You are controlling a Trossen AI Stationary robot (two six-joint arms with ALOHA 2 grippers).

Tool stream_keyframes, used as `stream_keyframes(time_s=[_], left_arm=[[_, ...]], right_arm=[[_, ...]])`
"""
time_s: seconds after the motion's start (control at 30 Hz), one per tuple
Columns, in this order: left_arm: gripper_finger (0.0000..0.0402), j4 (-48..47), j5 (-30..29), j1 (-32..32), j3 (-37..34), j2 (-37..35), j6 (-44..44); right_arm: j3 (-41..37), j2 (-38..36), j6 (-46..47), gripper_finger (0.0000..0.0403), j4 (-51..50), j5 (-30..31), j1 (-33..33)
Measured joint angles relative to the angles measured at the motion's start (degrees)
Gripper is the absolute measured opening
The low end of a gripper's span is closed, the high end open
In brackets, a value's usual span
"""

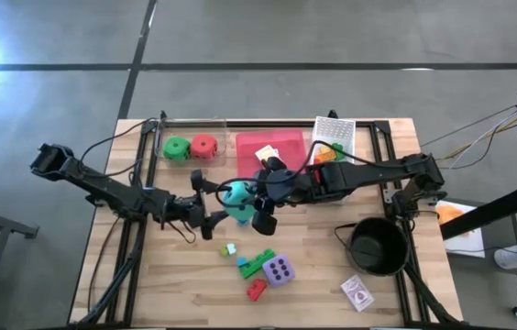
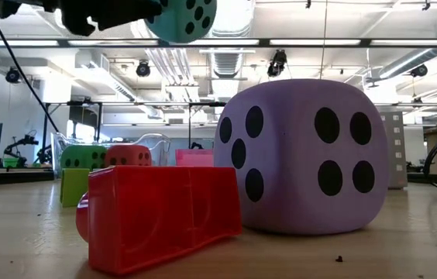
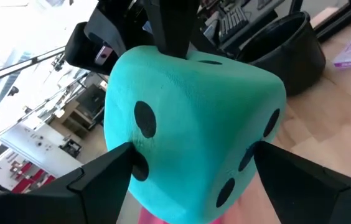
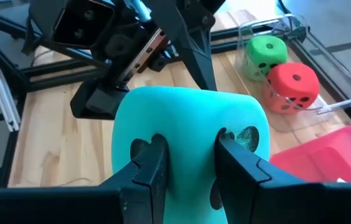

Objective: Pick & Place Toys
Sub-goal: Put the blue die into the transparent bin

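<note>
From above, both arms are meeting over the middle of the wooden worktop (image 1: pixel 148 284). The right gripper (image 1: pixel 243 200) is pinching the teal die (image 1: pixel 236 198), and the left gripper (image 1: pixel 214 203) is reaching in from the other side with its fingers spread wide around the same die. A green die (image 1: pixel 177 148) and a red die (image 1: pixel 204 147) are sitting side by side in a clear tray (image 1: pixel 194 124) near the far edge. Beside it a pink tray (image 1: pixel 269 145) is lying, then a white mesh basket (image 1: pixel 334 131). A purple die (image 1: pixel 279 270) is resting near the front among small plastic bricks, with a green brick (image 1: pixel 258 264) touching it and a red brick (image 1: pixel 257 290) just in front. A card pack (image 1: pixel 357 293) is lying near the black pot (image 1: pixel 377 246); its printing is too small to read.

At worktop height, the purple die (image 2: pixel 304 155) is filling the middle, showing faces of five and four spots, with the red brick (image 2: pixel 160 213) just beside it. The teal die (image 2: pixel 184 17) is hanging high above.

In the left wrist view, the teal die (image 3: pixel 191 124) is sitting between the left gripper's fingers (image 3: pixel 94 180), which are standing on either side of it; whether they touch is unclear.

In the right wrist view, the right gripper's fingers (image 4: pixel 154 168) are pressing narrowly into the teal die (image 4: pixel 188 121), denting it. No writing is readable anywhere.
</note>
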Motion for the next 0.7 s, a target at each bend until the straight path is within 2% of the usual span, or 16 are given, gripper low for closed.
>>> stream_keyframes(time_s=[0.1, 0.27, 0.3, 0.43, 0.7], left_arm=[[0.0287, 1.06, 0.18, -0.07, 0.0, 0.0, -1.4], [0.0142, 1.09, 0.45, -0.16, -0.02, 0.0, -4.56], [0.0126, 1.09, 0.44, -0.16, -0.02, 0.0, -5.3], [0.0121, 0.13, 0.57, -0.23, 0.79, 0.0, -10.38], [0.0108, -1.17, 0.56, -1.03, 1.49, -0.01, -11.51]], right_arm=[[0.0, -0.1, 0.03, 0.0101, 0.85, -0.32, 0.0], [0.0, -0.09, 0.23, 0.0101, 1.71, -0.38, -0.02], [0.0, -0.09, 0.26, 0.0101, 1.99, -0.38, -0.04], [0.02, -0.12, 0.42, 0.0101, 2.93, -0.38, -0.07], [0.09, -0.01, 0.77, 0.0102, 2.77, -0.58, -0.04]])
